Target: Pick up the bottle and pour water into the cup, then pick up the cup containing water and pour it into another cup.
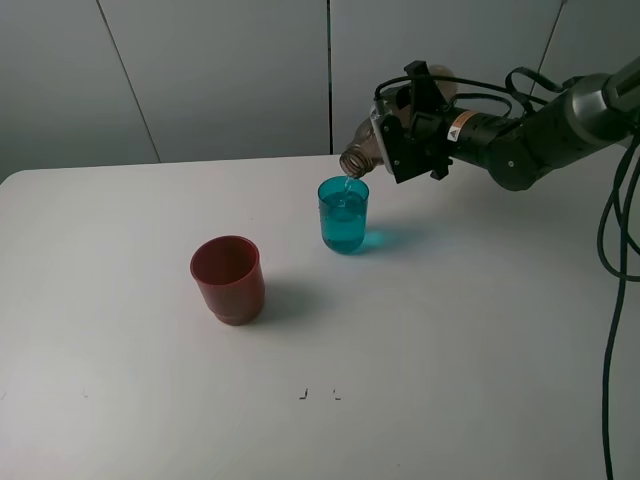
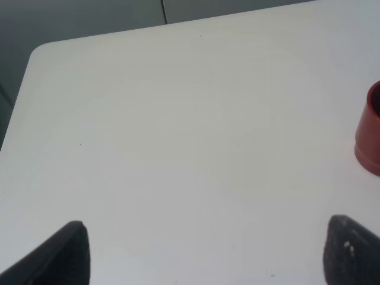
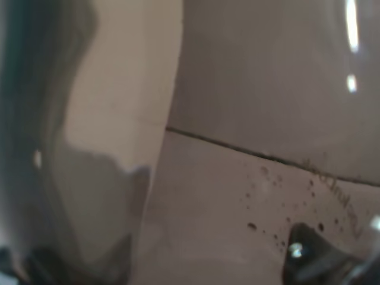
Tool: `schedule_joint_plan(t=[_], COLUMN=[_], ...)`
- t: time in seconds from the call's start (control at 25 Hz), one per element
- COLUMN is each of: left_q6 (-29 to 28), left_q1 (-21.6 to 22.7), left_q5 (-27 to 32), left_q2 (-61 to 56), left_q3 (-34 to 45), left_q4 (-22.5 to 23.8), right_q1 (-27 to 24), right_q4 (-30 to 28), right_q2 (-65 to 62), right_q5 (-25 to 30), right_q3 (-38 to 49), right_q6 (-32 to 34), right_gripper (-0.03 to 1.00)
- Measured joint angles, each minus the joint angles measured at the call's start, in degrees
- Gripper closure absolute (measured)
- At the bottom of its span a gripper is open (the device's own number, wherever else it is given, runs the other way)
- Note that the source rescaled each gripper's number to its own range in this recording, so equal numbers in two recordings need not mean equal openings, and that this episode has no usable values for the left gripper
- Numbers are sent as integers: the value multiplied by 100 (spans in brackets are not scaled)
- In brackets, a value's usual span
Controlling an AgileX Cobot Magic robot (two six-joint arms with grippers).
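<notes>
Bottle (image 1: 360, 156), clamped by right gripper (image 1: 397, 136), pours into cup (image 1: 344, 216); left gripper (image 2: 202, 254) spread, empty.

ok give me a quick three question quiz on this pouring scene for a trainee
1. True or false: the tall smoky grey-brown plastic bottle is tilted, with its mouth above the translucent teal plastic tumbler.
2. What holds the bottle? A) the right pincer B) a human hand C) nothing, it stands on the table
3. Fill in: the squat opaque red plastic cup stands ____ on the white table.
Key: 1 true; 2 A; 3 upright.
</notes>
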Motion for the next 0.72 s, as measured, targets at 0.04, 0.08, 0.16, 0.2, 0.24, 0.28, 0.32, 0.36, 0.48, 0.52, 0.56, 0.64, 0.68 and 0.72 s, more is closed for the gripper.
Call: schedule_joint_plan(t=[0.04,0.08,0.16,0.2,0.24,0.28,0.32,0.36,0.48,0.52,0.56,0.64,0.68,0.72], left_q6=[0,0,0,0,0,0,0,0,0,0,0,0,0,0], left_q1=[0,0,0,0,0,0,0,0,0,0,0,0,0,0], left_q5=[0,0,0,0,0,0,0,0,0,0,0,0,0,0], left_q2=[0,0,0,0,0,0,0,0,0,0,0,0,0,0], left_q3=[0,0,0,0,0,0,0,0,0,0,0,0,0,0], left_q4=[0,0,0,0,0,0,0,0,0,0,0,0,0,0], right_q1=[0,0,0,0,0,0,0,0,0,0,0,0,0,0], right_q4=[0,0,0,0,-13,-24,-23,-23,-23,-23,-25,-36,-36,-36], right_q2=[0,0,0,0,0,0,0,0,0,0,0,0,0,0], right_q5=[21,21,33,33,33,33,33,33,33,33,43,43,43,43], right_q3=[0,0,0,0,0,0,0,0,0,0,0,0,0,12], right_q6=[0,22,133,204,324,503,734,957,1608,1744,1837,1935,1978,1990], right_gripper=[94,94,94,94,94,94,94,94,94,94,94,94,94,94])
